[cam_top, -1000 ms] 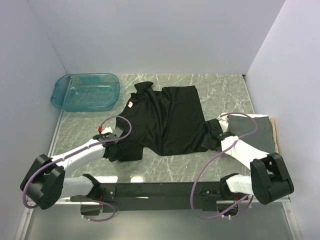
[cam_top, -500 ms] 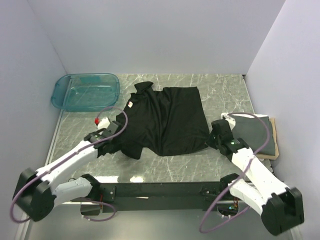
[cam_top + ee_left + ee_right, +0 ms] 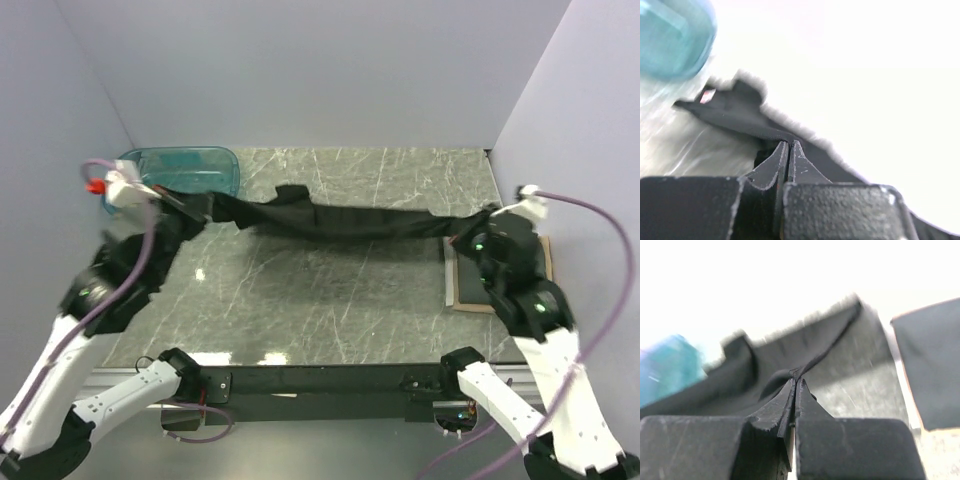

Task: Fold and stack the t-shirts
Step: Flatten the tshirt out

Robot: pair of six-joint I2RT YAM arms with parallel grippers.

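Both jaws clenched, left gripper [image 3: 788, 144] and right gripper [image 3: 796, 381] hold the soft black cloth t-shirt [image 3: 340, 220] by its ends, stretched mid-air between them. Its small label [image 3: 706, 96] is blurred, unreadable. The right arm [image 3: 540, 310] partly hides the dark grey cloth t-shirt [image 3: 932, 365] at right.

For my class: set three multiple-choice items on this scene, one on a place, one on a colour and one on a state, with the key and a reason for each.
1. Where on the table is the teal tub?
A. back left
B. front right
C. centre

2. What colour is the t-shirt stretched between the two arms?
A. white
B. black
C. red

3. How are the left gripper and the right gripper?
A. both open
B. both shut on the t-shirt
C. only the left one shut

Key: 1 A, the tub sits at the far left corner. 2 B, the cloth is plainly black. 3 B, each wrist view shows cloth pinched between closed fingertips.
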